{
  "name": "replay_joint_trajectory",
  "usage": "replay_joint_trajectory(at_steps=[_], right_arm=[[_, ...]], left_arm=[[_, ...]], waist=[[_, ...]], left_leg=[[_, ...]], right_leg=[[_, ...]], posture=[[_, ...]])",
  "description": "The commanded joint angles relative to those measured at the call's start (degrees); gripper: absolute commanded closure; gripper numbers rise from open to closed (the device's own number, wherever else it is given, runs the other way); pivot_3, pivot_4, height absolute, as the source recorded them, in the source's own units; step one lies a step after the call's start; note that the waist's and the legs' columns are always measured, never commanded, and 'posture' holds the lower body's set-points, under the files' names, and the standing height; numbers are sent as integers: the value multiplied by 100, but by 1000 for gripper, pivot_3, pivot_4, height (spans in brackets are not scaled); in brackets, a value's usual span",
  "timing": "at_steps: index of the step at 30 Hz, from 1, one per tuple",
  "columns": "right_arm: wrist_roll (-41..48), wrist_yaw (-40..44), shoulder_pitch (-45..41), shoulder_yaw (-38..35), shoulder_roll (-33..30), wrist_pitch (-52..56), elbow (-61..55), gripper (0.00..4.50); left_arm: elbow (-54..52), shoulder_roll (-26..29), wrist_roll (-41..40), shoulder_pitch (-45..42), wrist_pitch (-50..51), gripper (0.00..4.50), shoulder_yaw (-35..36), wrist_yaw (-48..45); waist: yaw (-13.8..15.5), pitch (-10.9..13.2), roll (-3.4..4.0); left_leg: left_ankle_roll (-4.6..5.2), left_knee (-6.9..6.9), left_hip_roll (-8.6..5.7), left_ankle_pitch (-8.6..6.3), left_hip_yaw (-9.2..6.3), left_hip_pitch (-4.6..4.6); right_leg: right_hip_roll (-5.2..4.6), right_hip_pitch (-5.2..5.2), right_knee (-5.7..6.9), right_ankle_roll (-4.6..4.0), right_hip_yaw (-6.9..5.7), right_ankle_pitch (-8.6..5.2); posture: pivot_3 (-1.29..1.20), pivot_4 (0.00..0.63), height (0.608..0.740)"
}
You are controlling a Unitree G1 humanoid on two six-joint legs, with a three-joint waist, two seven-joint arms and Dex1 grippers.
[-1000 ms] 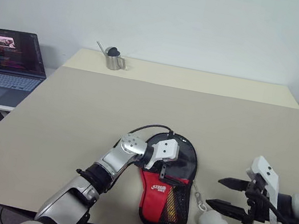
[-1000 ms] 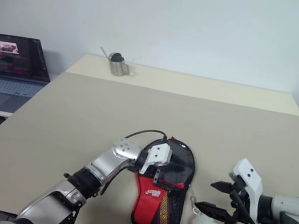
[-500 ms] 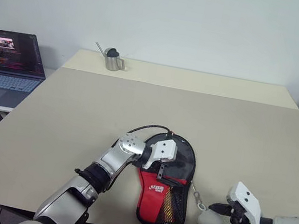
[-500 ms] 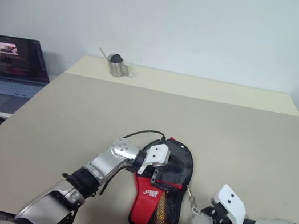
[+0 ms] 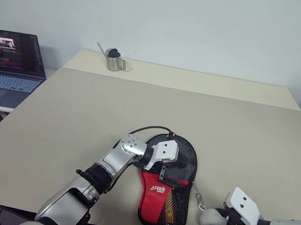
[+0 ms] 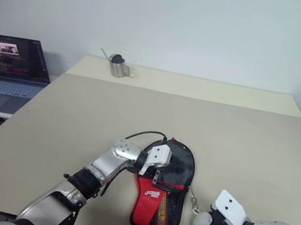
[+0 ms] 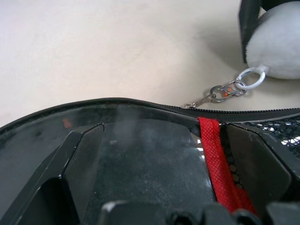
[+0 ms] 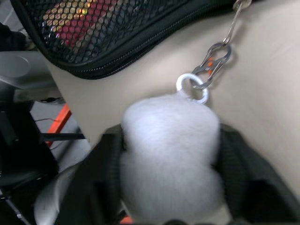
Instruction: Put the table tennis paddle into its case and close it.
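Observation:
The case (image 5: 154,197) lies flat near the table's front edge, its round black end away from me and its red end with the mesh pocket toward me. The table tennis paddle is hidden. My left gripper (image 5: 175,163) rests open on top of the case, one finger (image 7: 70,164) on the black part and the other by the red band. A short metal chain (image 8: 213,58) runs from the zip edge to the white fluffy charm (image 8: 171,150) right of the case. My right gripper (image 5: 215,223) is shut on the charm, a finger (image 8: 101,173) pressing each side.
The charm sits close to the front edge of the beige table (image 5: 225,120). A metal cup (image 5: 113,59) stands at the far left of the table. A laptop (image 5: 7,64) is open on a side surface to the left. A black cable (image 5: 147,128) loops behind the case.
My right gripper has come down toward the table's front edge and its open fingers have shut around the white charm. The left arm and the case have stayed where they were.

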Motion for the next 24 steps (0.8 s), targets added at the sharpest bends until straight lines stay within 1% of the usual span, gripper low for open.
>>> replay_joint_trajectory(at_steps=[1, 2, 4, 5, 7, 9, 14, 20, 24], right_arm=[[-34, 149, -155, -178, -129, -173, 15, 3222], [-17, 195, -192, -232, -158, -185, 38, 3485], [75, 307, -274, -373, -214, -179, 72, 3866], [151, 370, -326, -466, -229, -158, 105, 4012], [271, 525, -442, -653, -317, -123, 177, 4163], [296, 656, -520, -753, -409, -136, 263, 4188], [352, 930, -660, -860, -636, -154, 419, 4188], [815, 1174, -490, -1277, -722, 135, 65, 4188], [1108, 1373, -169, -1602, -817, 262, -241, 4188]], left_arm=[[358, 12, 202, 14, -51, 0, -91, -110], [445, 17, 228, 3, -71, 0, -96, -110], [612, 9, 243, -29, -59, 0, -90, -128], [707, -14, 248, -56, -53, 0, -87, -129], [888, -50, 297, -111, -82, 0, -119, -144], [1032, -88, 338, -160, -77, 0, -161, -197], [1478, -232, 566, -293, -453, 0, -297, -111], [1734, -388, 712, -323, -714, 0, -331, -20], [1814, -460, 778, -327, -809, 0, -335, 6]], waist=[[0, -3, -4], [0, -3, -4], [1, -4, -5], [2, -4, -5], [-2, -6, -6], [-1, -10, -10], [5, -33, -22], [20, -53, -21], [61, -69, -22]], left_leg=[[0, 0, 0, 0, 0, 1], [0, 0, 0, 0, 0, 4], [0, 0, 0, 0, 0, 10], [0, 0, 0, 0, 0, 13], [0, 0, 0, 0, 1, 27], [0, 0, 0, 0, 2, 36], [0, 0, 0, 0, 3, 39], [0, 0, -1, 0, 1, 39], [0, 1, -4, 0, 0, 40]], right_leg=[[0, 1, 0, -1, -1, 0], [0, 3, 0, -1, -1, 0], [0, 12, -1, -1, -2, 0], [0, 16, -1, 0, -2, 0], [0, 28, -2, 7, -2, -4], [0, 36, -2, 23, -1, -13], [0, 42, -2, 24, -1, -14], [-2, 48, -3, 25, 1, -14], [-6, 54, -6, 26, 0, -15]], posture=[[0, 150, 740], [0, 150, 740], [0, 150, 740], [0, 150, 740], [0, 150, 740], [0, 150, 740], [0, 150, 740], [0, 150, 740], [0, 150, 740]])
